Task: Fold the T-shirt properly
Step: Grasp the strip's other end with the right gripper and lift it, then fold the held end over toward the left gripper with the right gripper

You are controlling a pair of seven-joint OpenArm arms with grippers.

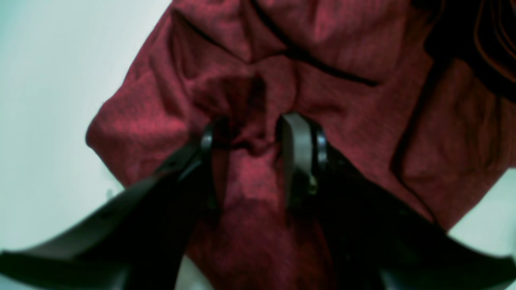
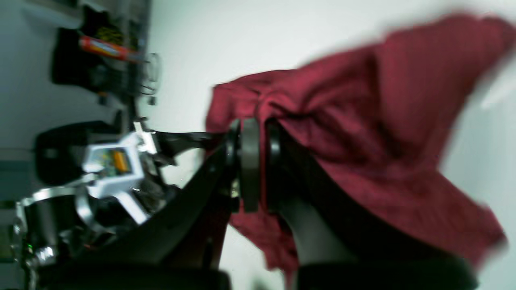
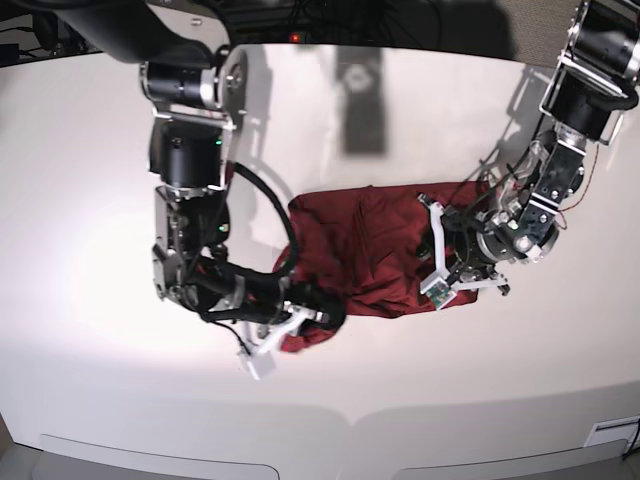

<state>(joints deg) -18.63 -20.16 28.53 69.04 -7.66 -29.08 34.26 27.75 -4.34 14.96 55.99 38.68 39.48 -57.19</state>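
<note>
**Both grippers on the shirt, cloth bunched between them**

Nearest the lens in the left wrist view, the left gripper (image 1: pixel 252 139) has its jaws partly apart with a ridge of maroon fabric drawn up between them; one grey pad (image 1: pixel 297 149) presses against the cloth. It is part open on the shirt (image 1: pixel 322 52). In the right wrist view the right gripper (image 2: pixel 254 165) has its jaws brought together on a thin edge of the same fabric, the rest draping away to that view's right, blurred.

In the base view the shirt (image 3: pixel 365 250) lies crumpled near the middle of the table (image 3: pixel 100 180), its long axis running roughly across the view. The left gripper (image 3: pixel 452 262) rests part open at the end on the view's right; the right gripper (image 3: pixel 318 318) holds the near corner on the view's left, where a lump of fabric hangs off the main mass. Neither arm is nearer than the other: each is already on its own end, and the cloth runs between them. Judgement: the coming move turns on bringing those two ends together along that long axis, so that the garment folds smaller.

Surface: white, smooth, glossy, with a bright glare patch at the left. Room: bare table on all sides of the shirt. A dark rectangular patch (image 3: pixel 360 100) shows at the far side; whether object or reflection cannot be told. Folding proper is already under way
</note>
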